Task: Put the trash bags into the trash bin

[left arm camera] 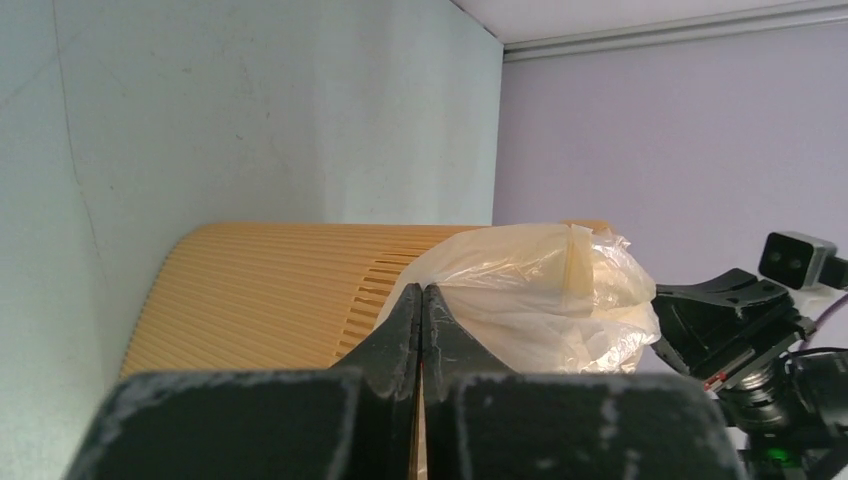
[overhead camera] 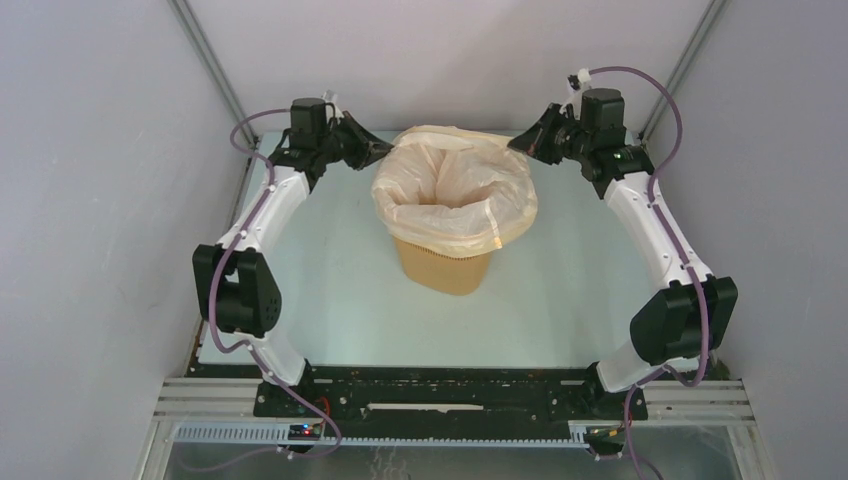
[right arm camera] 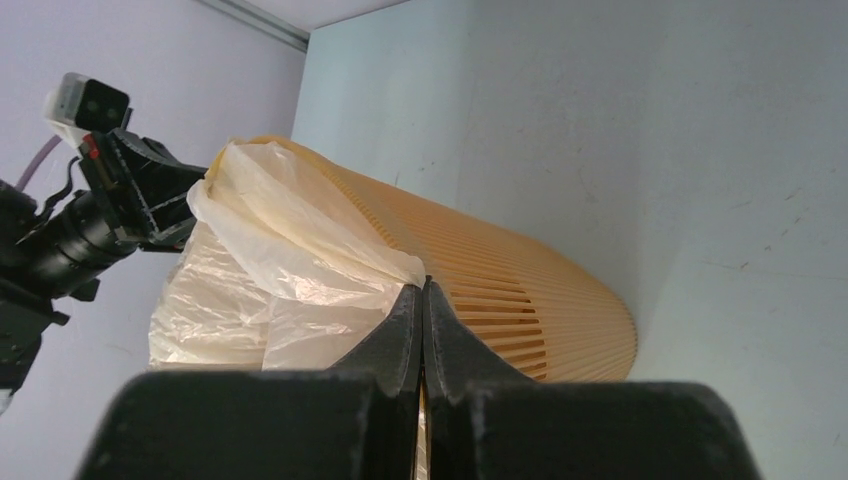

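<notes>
From above, the trash bin point(overhead camera: 445, 268) stands upright on the table point(overhead camera: 330, 290) between the 2 arms. The trash bag point(overhead camera: 455, 190) is spread open over its mouth, with the yellowish rim turned outward around the top. The left gripper point(overhead camera: 378, 150) meets the bag on 1 side and the right gripper point(overhead camera: 518, 143) on the opposite side, so the bin sits directly between the 2 sets of tips.

In the left wrist view the 2 fingers point(left arm camera: 398, 335) are pressed together with no gap. The film starts right at their tips, so I judge this hand is clamped on a fold of the bag. The bin's slotted wall lies just beyond the tips, and the other gripper shows past the bag.

The right wrist view mirrors this. Its fingers point(right arm camera: 450, 345) are closed tight, a tongue of film is drawn to a point at the tips, and the ribbed bin wall is immediately ahead.

The risks come from the thin film and what looks like a light bin:
- A hard outward or downward pull could tear the film or slide it out of either pinch.
- If 1 hand pulls more than the other, the bin could tilt or skid toward that hand.
- If either hand lets go before the rim is seated below the lip, the bag may spring back into the mouth.
</notes>
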Robot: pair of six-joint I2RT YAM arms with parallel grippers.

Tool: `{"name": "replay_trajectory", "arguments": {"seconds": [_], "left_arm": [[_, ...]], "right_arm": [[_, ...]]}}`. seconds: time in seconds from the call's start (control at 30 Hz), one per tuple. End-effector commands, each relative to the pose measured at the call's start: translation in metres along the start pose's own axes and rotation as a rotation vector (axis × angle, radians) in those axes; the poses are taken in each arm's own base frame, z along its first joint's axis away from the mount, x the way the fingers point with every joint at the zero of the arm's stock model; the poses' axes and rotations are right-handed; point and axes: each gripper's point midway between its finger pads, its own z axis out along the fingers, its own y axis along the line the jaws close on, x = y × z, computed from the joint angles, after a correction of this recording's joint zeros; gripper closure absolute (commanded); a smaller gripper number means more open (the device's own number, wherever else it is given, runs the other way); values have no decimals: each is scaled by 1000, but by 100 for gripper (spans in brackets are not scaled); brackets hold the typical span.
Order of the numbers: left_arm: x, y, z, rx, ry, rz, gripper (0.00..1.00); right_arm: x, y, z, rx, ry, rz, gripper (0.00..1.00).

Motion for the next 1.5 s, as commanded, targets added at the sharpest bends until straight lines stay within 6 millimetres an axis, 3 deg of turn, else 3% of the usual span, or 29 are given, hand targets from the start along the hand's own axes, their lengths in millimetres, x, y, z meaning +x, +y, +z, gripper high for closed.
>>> {"name": "replay_trajectory", "arguments": {"seconds": [0.0,0.17,0.3,0.37,0.57,0.63,0.77,0.9,0.97,1.07,1.3,1.47], "left_arm": [[1,2,-2,-3,20,-67,100],[18,13,-6,-20,65,-93,100],[32,14,-7,-7,126,-129,100],[36,14,-9,-5,135,-134,100],[42,14,-12,-3,151,-130,100],[41,10,-13,8,155,-122,100],[34,-5,-16,38,144,-106,100],[20,-44,-24,151,114,-24,99],[9,-67,-31,201,57,44,99],[-4,-87,-39,241,-26,104,98],[1,-71,-23,199,14,40,100],[-3,-63,-16,170,-2,14,100]], "right_arm": [[31,-36,3,76,109,91,100],[43,-49,-10,83,150,114,95],[38,-68,-28,95,161,181,85],[36,-63,-34,51,170,219,82],[22,-35,-34,-105,143,260,100],[17,-25,-36,-143,137,244,90],[1,-26,-52,-128,70,201,58],[-17,-24,-62,-155,8,164,41],[-19,-10,-58,-218,6,135,35],[-21,5,-45,-281,4,101,30],[-18,20,-17,-324,50,81,27],[-9,21,-17,-354,78,130,35]]}}
